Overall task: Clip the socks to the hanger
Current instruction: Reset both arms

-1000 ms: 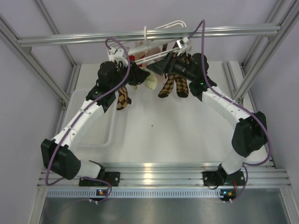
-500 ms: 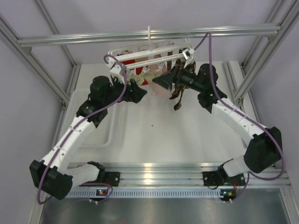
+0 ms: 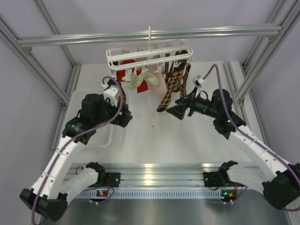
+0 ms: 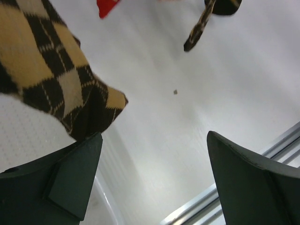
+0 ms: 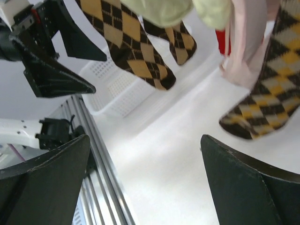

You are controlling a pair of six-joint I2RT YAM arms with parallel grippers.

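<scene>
The white hanger (image 3: pixel 149 50) hangs by its hook from the cross bar at the back. Two pale cream-yellow socks (image 3: pixel 140 79) dangle from its clips near the middle, between a red sock and a pink one. In the right wrist view the socks (image 5: pixel 165 10) hang at the top edge. My left gripper (image 3: pixel 123 117) is open and empty, low and left of the hanger, below a brown argyle sock (image 4: pixel 56 75). In its own view the left gripper (image 4: pixel 154 164) frames mostly bare table, with an argyle sock at the upper left. My right gripper (image 3: pixel 176 112) is open and empty too, right of centre under the argyle socks (image 3: pixel 171 89).
A white perforated tray (image 3: pixel 104 138) sits on the table at the left, under the left arm. Red (image 3: pixel 123 75) and pink (image 3: pixel 161 84) socks also hang from the hanger. An aluminium rail (image 3: pixel 154 171) runs along the near edge. Frame posts stand at both sides.
Both arms have drawn back and down from the hanger, and both grippers have opened. The hanger has swung back to hang level, with the cream socks left dangling from its clips.
</scene>
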